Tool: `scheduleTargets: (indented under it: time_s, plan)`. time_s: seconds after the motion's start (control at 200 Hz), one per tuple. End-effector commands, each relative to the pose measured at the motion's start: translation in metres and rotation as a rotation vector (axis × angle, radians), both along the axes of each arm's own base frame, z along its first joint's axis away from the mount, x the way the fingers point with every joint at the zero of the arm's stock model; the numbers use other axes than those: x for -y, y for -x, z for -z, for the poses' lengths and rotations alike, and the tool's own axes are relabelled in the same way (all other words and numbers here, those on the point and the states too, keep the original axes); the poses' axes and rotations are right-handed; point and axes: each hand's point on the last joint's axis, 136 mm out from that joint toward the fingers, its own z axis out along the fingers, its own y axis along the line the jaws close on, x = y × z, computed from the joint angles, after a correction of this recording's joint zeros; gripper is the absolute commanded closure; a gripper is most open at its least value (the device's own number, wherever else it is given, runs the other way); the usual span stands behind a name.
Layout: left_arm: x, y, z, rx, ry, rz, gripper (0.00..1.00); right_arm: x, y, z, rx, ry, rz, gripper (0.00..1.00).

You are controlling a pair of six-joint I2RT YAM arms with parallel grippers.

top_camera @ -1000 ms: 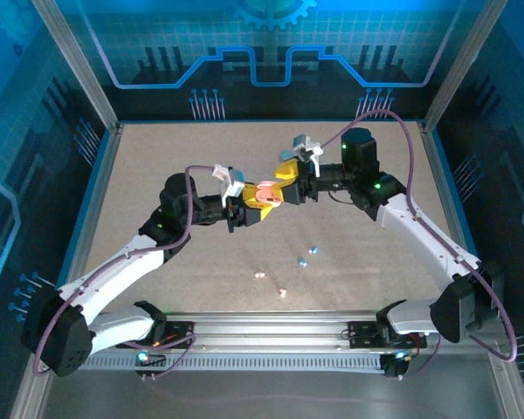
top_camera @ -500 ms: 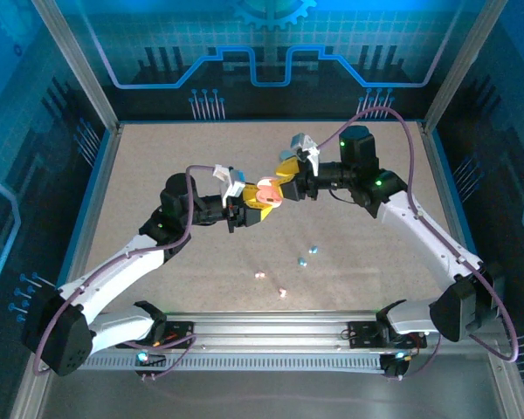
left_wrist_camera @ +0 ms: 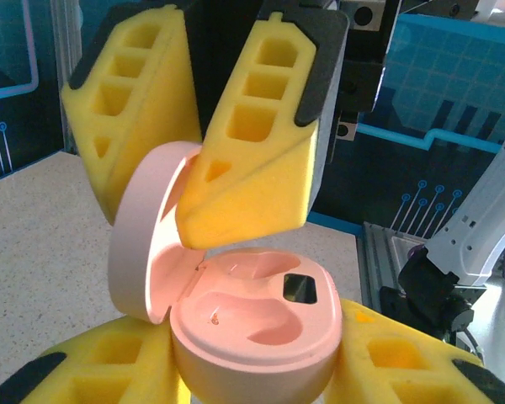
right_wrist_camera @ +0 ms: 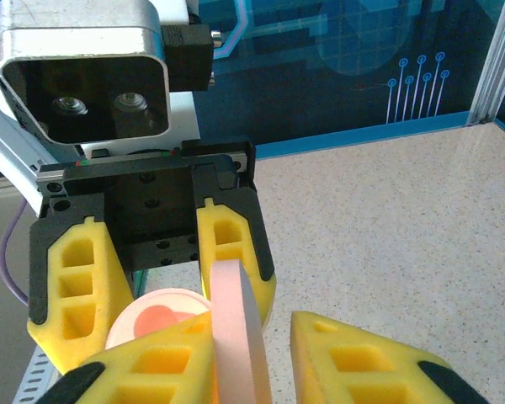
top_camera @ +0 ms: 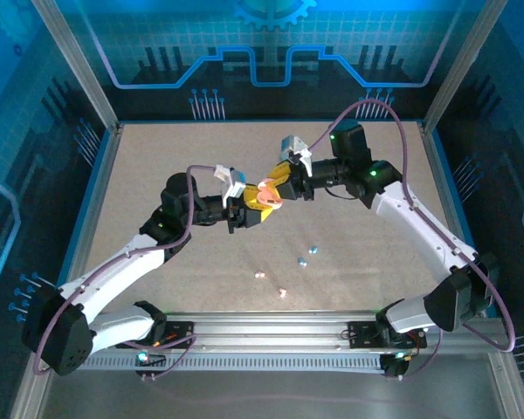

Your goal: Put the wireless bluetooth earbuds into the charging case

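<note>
A pink charging case (left_wrist_camera: 252, 337) is held off the table, my left gripper (left_wrist_camera: 252, 374) shut on its base (top_camera: 264, 202). Its lid (left_wrist_camera: 143, 252) stands open and both wells look empty. My right gripper (right_wrist_camera: 252, 324) straddles the lid (right_wrist_camera: 236, 320). One of its pads touches the lid's inner face, and a narrow gap shows at the outer face. Several tiny earbuds lie loose on the table nearer the arm bases, two teal ones (top_camera: 313, 251) (top_camera: 301, 260) and two pale ones (top_camera: 260, 274) (top_camera: 282, 292).
The speckled tabletop (top_camera: 157, 157) is walled by a blue frame. An aluminium rail (top_camera: 271, 327) runs along the near edge by the arm bases.
My right gripper has shifted slightly left, and its jaws have narrowed around the lid. The left arm and the case have stayed put.
</note>
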Motion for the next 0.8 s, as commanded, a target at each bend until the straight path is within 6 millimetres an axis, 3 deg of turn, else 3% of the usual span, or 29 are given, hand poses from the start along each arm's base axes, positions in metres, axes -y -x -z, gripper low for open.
scheduleTargets:
  time_s: [0.0, 0.23, 0.535, 0.795]
  plan:
    - [0.006, 0.012, -0.017, 0.062, 0.016, 0.065, 0.67, -0.001, 0.002, -0.002, 0.028, 0.019, -0.013, 0.77]
    - [0.005, 0.008, -0.015, 0.057, 0.010, 0.047, 0.57, 0.001, 0.004, -0.009, 0.065, 0.009, 0.003, 0.85]
    - [0.009, 0.004, -0.013, 0.028, 0.010, 0.046, 0.39, 0.001, 0.006, -0.012, 0.079, -0.006, 0.016, 0.86]
    - [0.011, 0.003, -0.017, 0.026, 0.022, 0.044, 0.37, 0.000, 0.006, -0.009, 0.091, 0.002, 0.020, 0.85]
